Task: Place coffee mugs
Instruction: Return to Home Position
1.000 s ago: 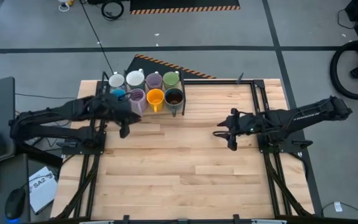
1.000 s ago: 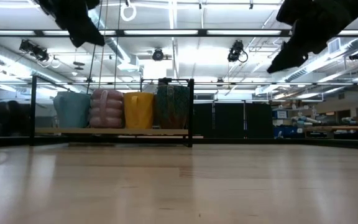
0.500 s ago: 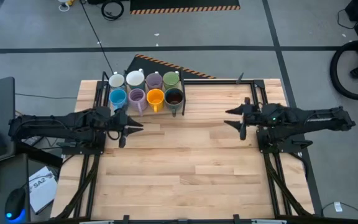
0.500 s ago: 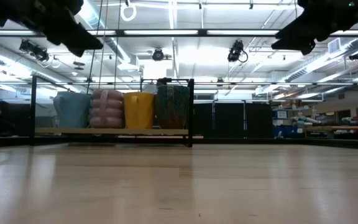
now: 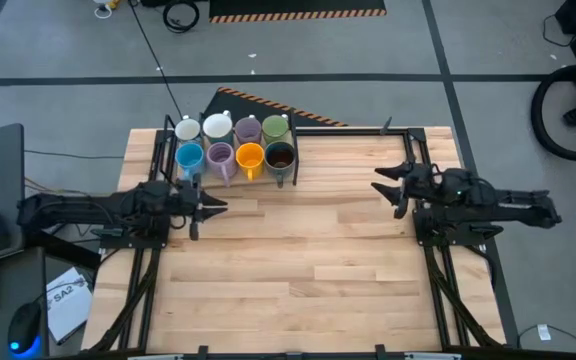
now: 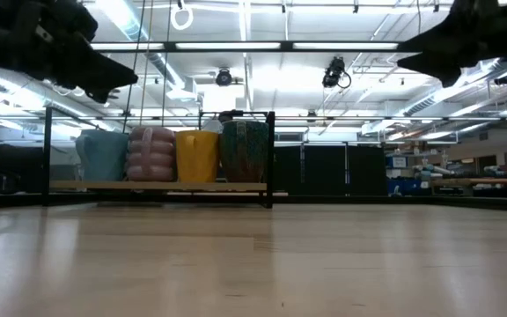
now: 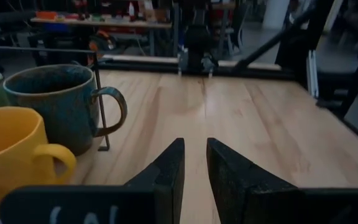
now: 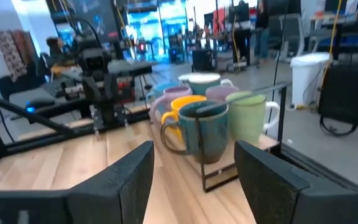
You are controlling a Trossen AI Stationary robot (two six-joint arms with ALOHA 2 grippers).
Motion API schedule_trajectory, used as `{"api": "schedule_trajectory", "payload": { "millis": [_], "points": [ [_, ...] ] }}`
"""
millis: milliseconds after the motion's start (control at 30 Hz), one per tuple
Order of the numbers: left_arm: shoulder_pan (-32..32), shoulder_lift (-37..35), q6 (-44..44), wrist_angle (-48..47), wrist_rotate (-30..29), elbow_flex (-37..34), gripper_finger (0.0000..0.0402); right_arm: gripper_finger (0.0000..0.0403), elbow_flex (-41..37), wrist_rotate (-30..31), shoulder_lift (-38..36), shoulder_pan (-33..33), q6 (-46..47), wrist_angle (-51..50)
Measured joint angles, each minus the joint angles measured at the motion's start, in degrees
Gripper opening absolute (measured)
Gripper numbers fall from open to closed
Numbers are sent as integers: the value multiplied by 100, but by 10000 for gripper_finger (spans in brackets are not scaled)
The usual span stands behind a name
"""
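Observation:
Several coffee mugs stand upright in two rows at the table's far left, inside a black wire frame (image 5: 294, 160). The far row is white (image 5: 188, 128), white (image 5: 217, 126), lilac (image 5: 247, 128) and green (image 5: 275, 127). The near row is blue (image 5: 190, 156), lilac (image 5: 220, 155), orange (image 5: 250, 156) and dark (image 5: 280, 156). My left gripper (image 5: 211, 205) hovers level just nearer than the mugs. Its fingers are open by a narrow gap (image 7: 194, 163) with nothing between them. My right gripper (image 5: 386, 185) hovers level at the right, open wide (image 8: 194, 171) and empty.
Black frame rails run along the table's left (image 5: 153, 250) and right (image 5: 430, 250) sides under the arms. Bare wooden tabletop (image 5: 298, 250) lies between the two grippers and toward the near edge. The room beyond shows shelves and benches.
My left gripper has sunk and shifted slightly toward the table's near edge, tipping from pointing down to level. My right gripper has drawn back toward the table's right and far edges, also tipping up to level. The mugs have stayed where they were.

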Motion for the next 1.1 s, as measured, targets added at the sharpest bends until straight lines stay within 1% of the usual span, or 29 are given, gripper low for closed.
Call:
{"api": "schedule_trajectory", "payload": {
  "millis": [100, 267, 367, 433, 500, 567, 600, 700, 833, 1100],
  "points": [
    [0, -235, -196, 296, 1, -256, 73, 229, -122, 2, -345, 0, -69, 38],
    [0, -475, -347, 383, 3, -461, 73, 229, -454, 43, -926, 0, -12, 356],
    [2, -641, -206, 404, -1, -578, 71, 229, -688, 100, -1135, 0, 14, 695],
    [2, -766, -67, 404, -10, -666, 68, 229, -821, 250, -1116, 2, 20, 930],
    [2, -821, -27, 400, -160, -683, 65, 229, -884, 611, -1045, 2, 214, 1126],
    [2, -829, -115, 386, -406, -683, 64, 229, -924, 1056, -1049, 1, 515, 1121],
    [6, -821, -204, 382, -448, -683, 64, 229, -953, 1176, -1051, 0, 594, 1108],
    [3, -817, -238, 377, -466, -683, 64, 229, -1045, 1019, -1048, 8, 859, 1064],
    [2, -817, -206, 378, -468, -683, 64, 229, -1088, 789, -1048, 7, 874, 1087],
    [2, -817, -207, 368, -468, -683, 64, 229, -1098, 756, -1051, 9, 868, 1091]
  ]
}}
